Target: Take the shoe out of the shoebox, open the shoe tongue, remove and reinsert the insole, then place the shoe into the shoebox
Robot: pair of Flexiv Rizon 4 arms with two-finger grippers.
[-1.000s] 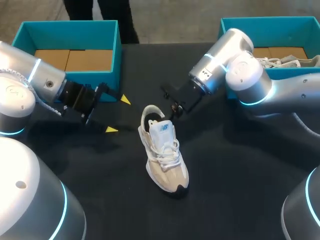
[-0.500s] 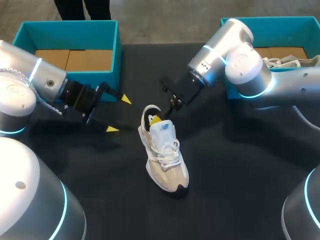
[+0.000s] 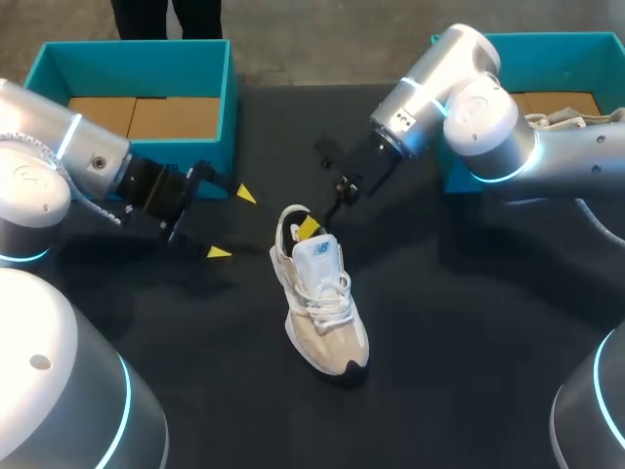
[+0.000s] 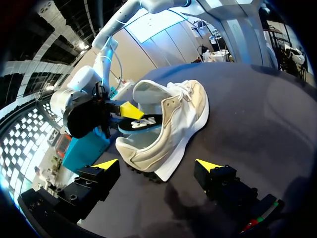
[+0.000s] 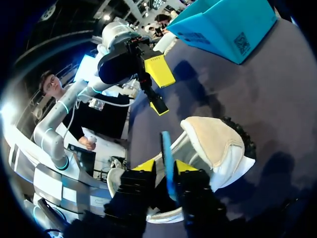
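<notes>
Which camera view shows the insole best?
The left wrist view: the insole shows its dark top and blue rim, sticking out of the shoe in the right gripper. The right wrist view shows only its thin blue edge in that gripper. The head view hardly shows it.

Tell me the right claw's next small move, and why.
Probably lift the right claw up and away from the shoe: it pinches the insole at its heel end, while the rest lies inside the shoe.
</notes>
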